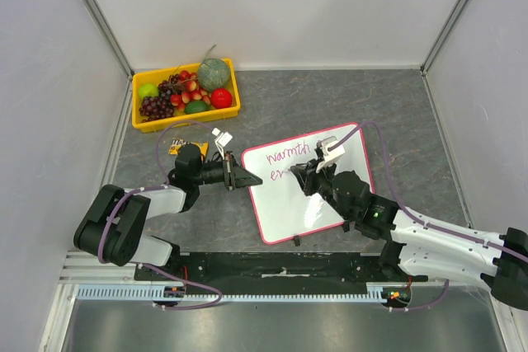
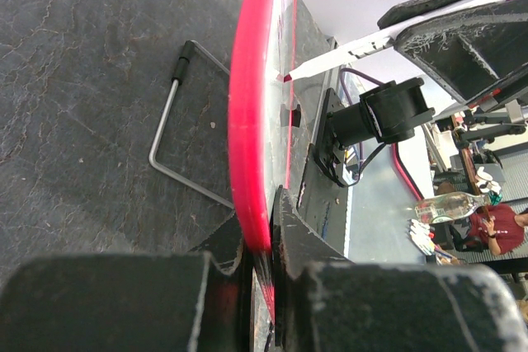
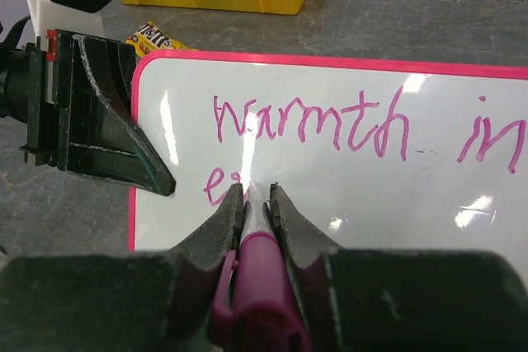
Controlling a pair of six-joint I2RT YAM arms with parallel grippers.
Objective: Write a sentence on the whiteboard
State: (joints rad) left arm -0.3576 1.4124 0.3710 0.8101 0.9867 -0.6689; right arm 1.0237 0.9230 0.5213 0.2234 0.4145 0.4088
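Overall: two arms meet at one whiteboard (image 1: 290, 208) on a grey table (image 1: 330, 105).
Whiteboard position: it stands propped up at a slant in the middle of the table, turned at an angle to the table edges, in front of both arm bases; its pink rim runs all round.
Left pincer (image 1: 242, 177): closed on the whiteboard's left rim; the left wrist view shows the pink edge clamped between the two fingers (image 2: 301, 241).
Right pincer (image 3: 256, 193): closed on a marker (image 3: 262, 274), which has a white body with a magenta back end and points down at the board face.
Marker tip: at the board surface on the lower line of writing; actual contact cannot be confirmed from these views.
Sentence (image 3: 305, 125): magenta handwriting, top line reads "warmth in"; the lower line starts with an "e" and one further stroke, partly hidden by the right pincer.
Fruit tray (image 1: 139, 124): yellow, in the far left corner, well apart from the board, holding grapes, an apple and other fruit.
Candy packet (image 1: 177, 147): yellow, flat on the table between tray and board, near the left arm's wrist.
Board's stand (image 2: 169, 121): bent metal leg with a black sleeve, behind the board, seen only from the left wrist.
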